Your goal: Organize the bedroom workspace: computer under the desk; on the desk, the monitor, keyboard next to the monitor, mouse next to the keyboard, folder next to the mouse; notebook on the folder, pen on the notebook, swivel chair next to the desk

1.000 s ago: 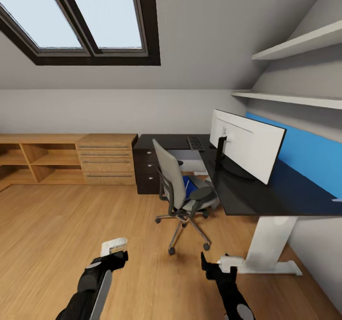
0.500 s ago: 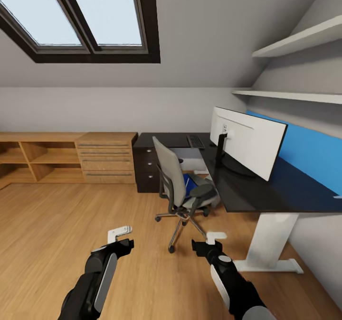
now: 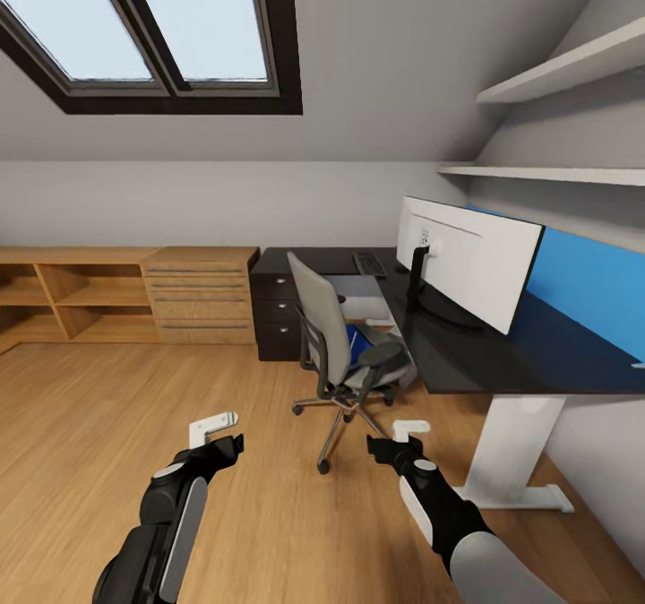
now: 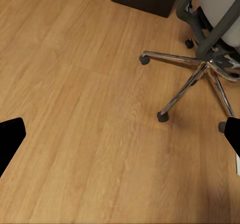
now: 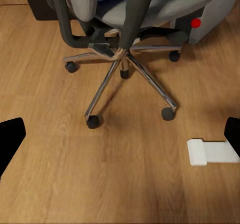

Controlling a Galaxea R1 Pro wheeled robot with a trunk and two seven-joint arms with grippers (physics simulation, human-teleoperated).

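Head view. The swivel chair [image 3: 345, 353] stood on the wooden floor [image 3: 107, 416] just in front of the black worktop [image 3: 466, 353], its back turned toward the camera. The blue folder [image 3: 357, 347] lay on the chair's seat, partly hidden by the backrest. The monitor [image 3: 466, 268] stood upright on the worktop, white back facing the camera, before the blue wall panel [image 3: 587, 290]. The keyboard [image 3: 369, 265] lay farther along the worktop, beyond the monitor. A black drawer unit [image 3: 276, 313] sat at the far end, beside a light wooden dresser [image 3: 199, 297]. Two wall shelves [image 3: 555, 174] hung above, a skylight [image 3: 152, 30] at upper left. The left gripper [image 3: 218, 438] and right gripper [image 3: 401, 439] were both held low over the floor, short of the chair; could not tell here how the jaws stood.

Left wrist view. Left gripper [image 4: 120, 139] over bare floor, jaws spread wide, fingertips [image 4: 11, 139] at the frame's edges, nothing between them. Chair's chrome star base and black casters ahead.

Right wrist view. Right gripper [image 5: 120, 139] with jaws spread wide, empty, facing the chair's base. A sliver of blue folder showed on the seat. The computer [image 5: 202, 27], white with a red spot, stood beyond the chair. A white leg foot [image 5: 212, 151] of the worktop lay flat on the floor.
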